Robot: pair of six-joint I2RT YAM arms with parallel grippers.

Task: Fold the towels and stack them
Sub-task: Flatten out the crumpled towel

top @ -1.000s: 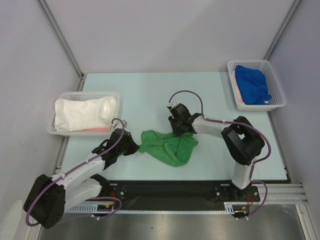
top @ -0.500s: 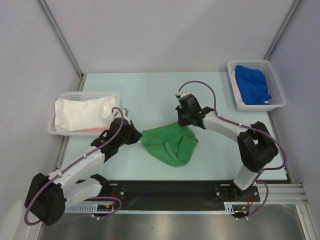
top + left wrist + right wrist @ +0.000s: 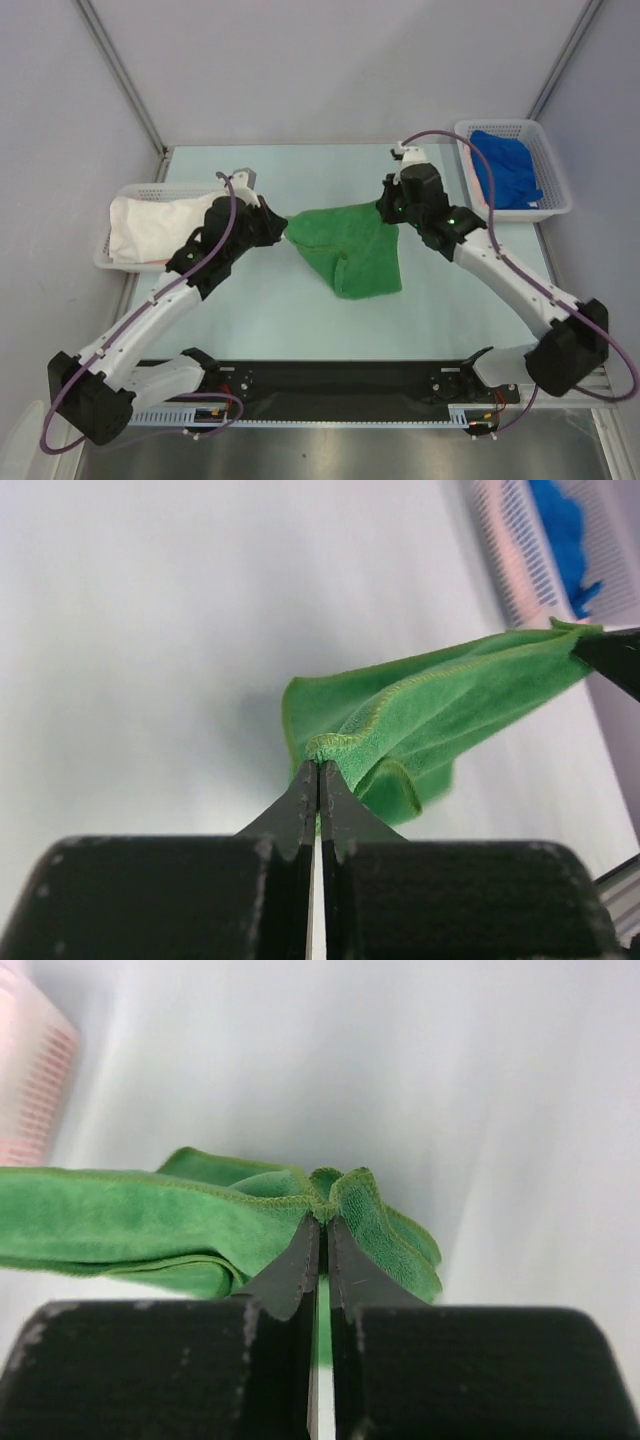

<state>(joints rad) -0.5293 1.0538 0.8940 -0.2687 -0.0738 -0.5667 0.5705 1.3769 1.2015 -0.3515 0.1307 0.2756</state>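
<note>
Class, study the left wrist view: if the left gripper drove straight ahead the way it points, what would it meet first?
The green towel pinched in the left gripper itself; beyond it, probably the table, though depth is unclear.

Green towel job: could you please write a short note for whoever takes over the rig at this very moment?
Grippers: the left gripper is shut on one corner of the green terry cloth towel. The right gripper is shut on another corner, with the top edge stretched between them.
Elsewhere: the white terry cloth towel is bunched in the left white perforated basket. The blue terry cloth towel is crumpled in the right white perforated basket, with salmon pink cloth beneath.
Done: green towel spread out.
Left: fold it, then fold and stack the others.
</note>
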